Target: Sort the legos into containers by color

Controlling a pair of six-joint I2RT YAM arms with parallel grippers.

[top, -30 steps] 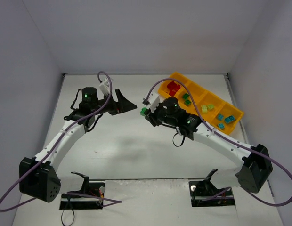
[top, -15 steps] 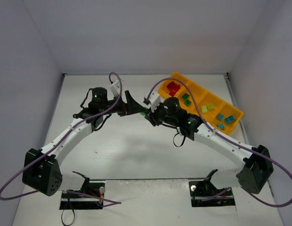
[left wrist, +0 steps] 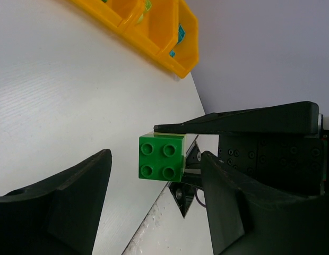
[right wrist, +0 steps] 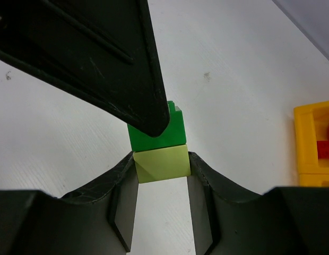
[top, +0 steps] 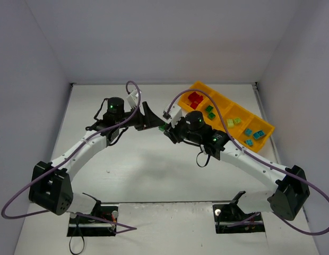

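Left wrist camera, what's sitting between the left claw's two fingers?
The green brick, with gaps to both fingers, in the left wrist view. The right claw grips the pale yellow-green brick stuck to it.

White flat table surface [top: 154, 175]: is carrying one long orange-yellow plastic tray [top: 224, 97] of four open compartments, lying directly on it, slantwise, at the far right.

From above, the green brick [top: 162, 127] is a mere sliver between the left tool [top: 155, 122] and the right tool [top: 166, 130]. The pale yellow-green brick [right wrist: 162, 164] joined to it is hidden there. In the right wrist view, a left-tool finger [right wrist: 101, 64] covers the green brick's upper left corner. The frame edge cuts off the orange-yellow tray [right wrist: 313, 143]. The left wrist view crops the tray too, and its walls hide most of the contents.
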